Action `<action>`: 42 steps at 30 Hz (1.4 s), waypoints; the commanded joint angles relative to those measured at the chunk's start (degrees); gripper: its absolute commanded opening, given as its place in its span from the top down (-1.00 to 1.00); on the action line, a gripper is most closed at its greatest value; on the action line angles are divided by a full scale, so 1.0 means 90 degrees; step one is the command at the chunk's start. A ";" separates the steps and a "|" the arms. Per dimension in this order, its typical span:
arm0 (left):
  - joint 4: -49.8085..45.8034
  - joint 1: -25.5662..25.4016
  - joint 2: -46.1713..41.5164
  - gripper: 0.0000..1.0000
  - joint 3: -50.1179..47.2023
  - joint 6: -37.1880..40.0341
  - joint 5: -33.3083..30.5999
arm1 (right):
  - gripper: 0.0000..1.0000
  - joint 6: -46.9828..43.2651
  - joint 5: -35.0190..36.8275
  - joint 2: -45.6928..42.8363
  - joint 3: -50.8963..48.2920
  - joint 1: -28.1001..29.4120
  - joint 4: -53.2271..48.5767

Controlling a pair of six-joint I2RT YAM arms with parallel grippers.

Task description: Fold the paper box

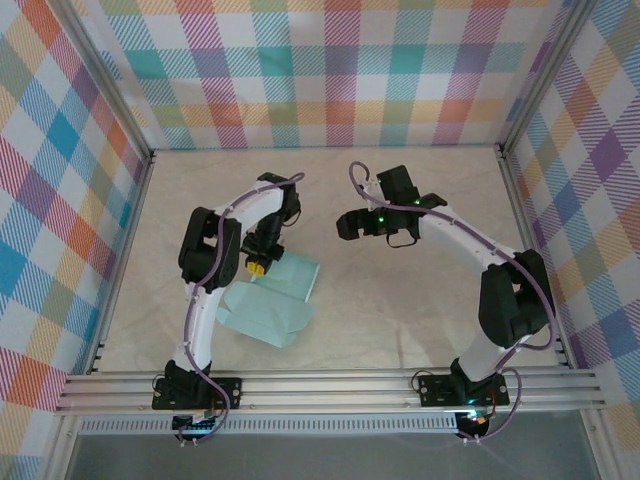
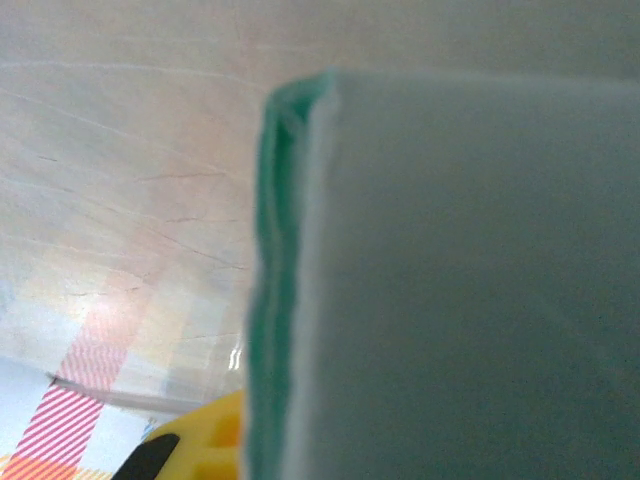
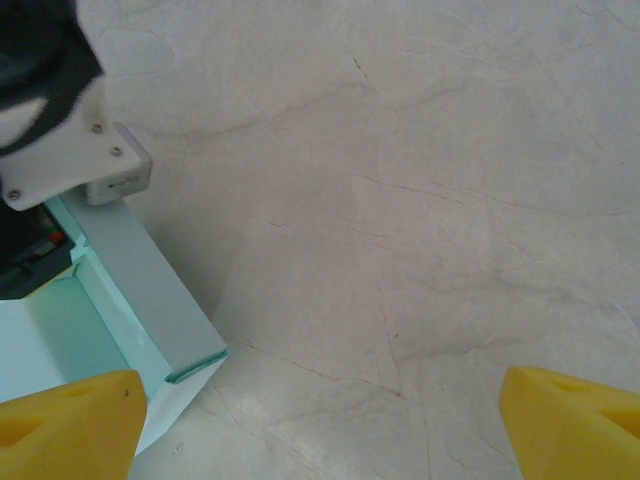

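I count one paper box (image 1: 270,305) on the one bench (image 1: 400,300). There are two arms, the left arm (image 1: 200,320) and the right arm (image 1: 470,240), and two grippers, one to each: the left gripper (image 1: 258,268) and the right gripper (image 1: 345,225). Three plaid walls (image 1: 320,70) stand round the bench, as far as I can see.

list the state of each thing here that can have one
paper box: partly folded, more than one side wall raised, the lid still open
left tool: shut, apparently pinching the paper box's raised edge
right tool: open, holding nothing, over the table beside the paper box
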 commanded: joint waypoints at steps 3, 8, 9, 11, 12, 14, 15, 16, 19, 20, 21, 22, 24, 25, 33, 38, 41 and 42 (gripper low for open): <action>-0.0239 0.0048 0.0532 0.77 0.0400 -0.0417 -0.0580 | -0.83 0.0022 -0.0117 0.0040 0.0000 -0.0027 -0.0009; -0.0369 0.0038 0.0984 0.82 0.0918 -0.0758 -0.0730 | -0.83 0.0031 -0.0127 0.0059 -0.0052 -0.0027 0.0019; -0.0351 0.0028 0.1057 0.84 0.0997 -0.0818 -0.0751 | -0.83 0.0022 -0.0136 0.0059 -0.0054 -0.0027 0.0020; -0.0335 0.0000 0.1177 0.84 0.1104 -0.0932 -0.0800 | -0.83 0.0011 -0.0136 0.0035 -0.0077 -0.0023 0.0030; -0.0322 -0.0010 0.1238 0.83 0.1152 -0.1011 -0.0867 | -0.83 0.0011 -0.0121 0.0032 -0.0088 -0.0026 0.0020; -0.0344 -0.0029 0.1364 0.84 0.1261 -0.1199 -0.1046 | -0.83 0.0004 -0.0115 0.0019 -0.0107 -0.0032 0.0030; -0.0359 -0.0057 0.1419 0.84 0.1308 -0.1272 -0.1155 | -0.83 -0.0004 -0.0123 0.0020 -0.0117 -0.0027 0.0025; -0.0364 -0.0082 0.1473 0.84 0.1359 -0.1356 -0.1267 | -0.83 0.0000 -0.0123 0.0021 -0.0112 -0.0027 0.0022; -0.0395 -0.0198 0.1620 0.84 0.1520 -0.1568 -0.1623 | -0.83 0.0012 -0.0136 -0.0008 -0.0132 -0.0027 0.0029; -0.0426 -0.0229 0.1697 0.84 0.1574 -0.1658 -0.1757 | -0.83 0.0018 -0.0136 -0.0018 -0.0139 -0.0026 0.0018; -0.0446 -0.0266 0.1749 0.84 0.1614 -0.1708 -0.1861 | -0.83 0.0012 -0.0136 -0.0031 -0.0146 -0.0030 0.0020; -0.0439 -0.0286 0.1771 0.84 0.1626 -0.1736 -0.1922 | -0.83 0.0022 -0.0136 -0.0045 -0.0155 -0.0030 0.0020; -0.0346 -0.0322 0.1759 0.82 0.1600 -0.1698 -0.1831 | -0.83 0.0021 -0.0127 -0.0064 -0.0166 -0.0027 0.0006; -0.0317 -0.0330 0.1717 0.80 0.1599 -0.1674 -0.1790 | -0.83 0.0021 -0.0122 -0.0074 -0.0166 -0.0027 -0.0001; -0.0050 -0.0257 0.0931 0.48 0.1548 -0.1252 -0.1225 | -0.83 0.0050 -0.0136 -0.0114 -0.0137 -0.0027 -0.0019; -0.0284 -0.0254 0.0585 0.40 0.1600 -0.1011 -0.1260 | -0.83 0.0069 -0.0127 -0.0122 -0.0142 -0.0025 -0.0021; -0.0368 -0.0255 0.0412 0.26 0.1577 -0.0933 -0.1304 | -0.83 0.0098 -0.0146 -0.0078 -0.0108 -0.0027 -0.0009; -0.0378 -0.0255 0.0361 0.22 0.1572 -0.0916 -0.1300 | -0.83 0.0108 -0.0155 -0.0063 -0.0099 -0.0027 -0.0009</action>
